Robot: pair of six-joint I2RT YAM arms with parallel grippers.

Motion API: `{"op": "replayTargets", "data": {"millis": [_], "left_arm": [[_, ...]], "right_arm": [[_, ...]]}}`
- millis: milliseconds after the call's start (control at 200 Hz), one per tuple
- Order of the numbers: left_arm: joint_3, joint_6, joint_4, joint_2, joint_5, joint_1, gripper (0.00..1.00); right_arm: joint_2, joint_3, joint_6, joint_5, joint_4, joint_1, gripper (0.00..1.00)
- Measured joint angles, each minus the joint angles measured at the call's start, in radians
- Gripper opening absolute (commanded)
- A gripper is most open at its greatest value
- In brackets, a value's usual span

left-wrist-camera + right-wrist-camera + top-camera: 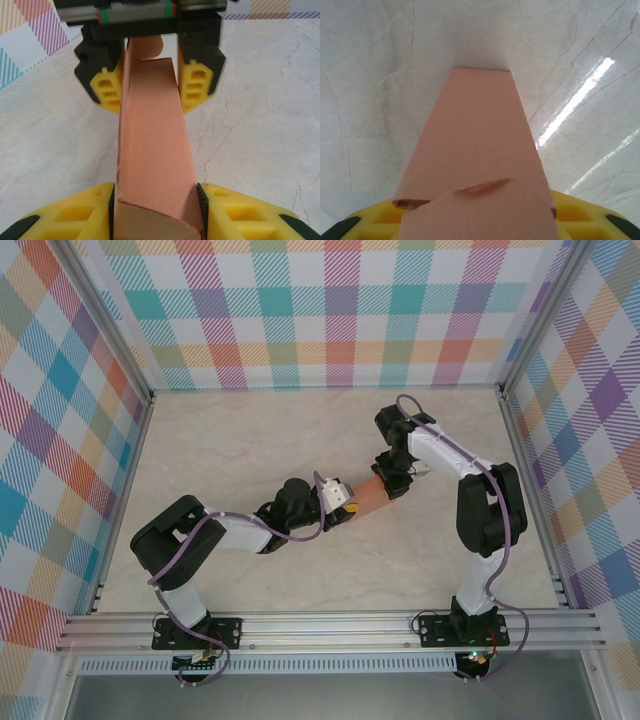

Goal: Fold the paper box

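From the overhead camera I see the paper box [372,498] near the middle of the table [250,440], lying in line between my two arms, with the left gripper [345,505] at its near end and the right gripper [393,483] at its far end. On the left wrist camera the paper box [155,150] is a long salmon-orange tube running away from me. My left gripper [157,215] has its yellow fingers [75,215] pressed against both side walls, so I read that as a firm hold on the box. At the far end, a rounded flap stands up between the fingers [107,85] of the right gripper [152,85]. One finger seems to touch the wall and the other sits just beside it, so I cannot tell whether that side is gripping or loose. On the right wrist camera the paper box [480,150] stretches out over the pale table, with a crumpled flap near the lens.
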Motion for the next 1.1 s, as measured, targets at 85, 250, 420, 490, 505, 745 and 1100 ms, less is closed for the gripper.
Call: {"op": "replayTargets", "data": {"millis": [85,250,420,490,505,745,1100], "left_arm": [[0.002,-0.005,0.005,0.005,-0.003,0.0,0.32],[0.009,-0.012,0.005,0.011,0.0,0.0,0.32],[0.024,-0.02,0.02,0.031,0.01,0.0,0.32],[0.029,-0.019,0.019,0.035,0.019,-0.001,0.32],[0.031,-0.019,0.018,0.036,0.021,-0.001,0.32],[0.05,-0.019,-0.005,0.041,0.03,-0.002,0.32],[0.057,-0.011,-0.023,0.041,0.042,-0.002,0.32]], "right_arm": [[-0.003,-0.008,-0.006,-0.02,0.023,0.0,0.59],[-0.034,-0.044,-0.022,-0.046,0.056,-0.013,0.63],[-0.086,-0.104,-0.057,-0.094,0.06,-0.04,0.72],[-0.116,-0.126,-0.077,-0.113,0.06,-0.056,0.77],[-0.121,-0.13,-0.084,-0.116,0.06,-0.061,0.78],[-0.225,-0.148,-0.314,-0.18,0.061,-0.22,0.84],[-0.344,-0.174,-0.909,-0.36,0.18,-0.433,0.83]]}}
